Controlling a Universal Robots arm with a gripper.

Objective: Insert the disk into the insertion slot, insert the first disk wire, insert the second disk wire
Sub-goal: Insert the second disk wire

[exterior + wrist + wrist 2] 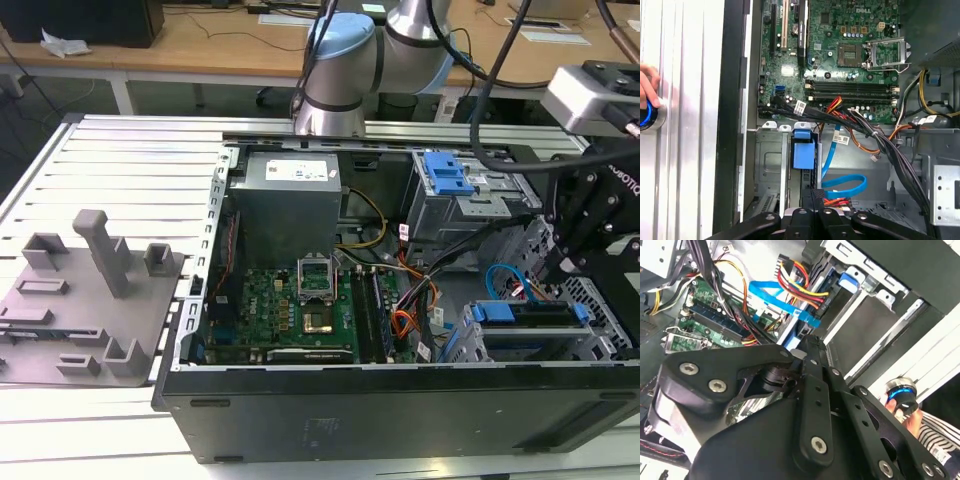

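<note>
**A:** Where is the tool?

**B:** The tool [562,262] hangs inside the open computer case [400,400], low at the exterior view's right, just above the disk [530,312]. In the second wrist view its black links meet over the blue carrier edge, and the fingers [812,347] look drawn close together with nothing between them.

**A:** And the disk?

**B:** It sits in the insertion slot [590,345], its blue frame showing along the top edge (the taller grey cage [455,200] with the blue latch stands behind it).

**A:** The wires?

**B:** The first disk wire [800,282], red and yellow strands, runs down to a black plug at the disk's end. The second disk wire [842,185], light blue and flat, curls in a loop just beside the tool in the first wrist view.

**A:** Anything else?

**B:** A person's hand [649,90] rests on a round knob [647,117] on the slatted surface [120,160], outside the case. The green motherboard [290,300] lies well apart from the tool.
</note>
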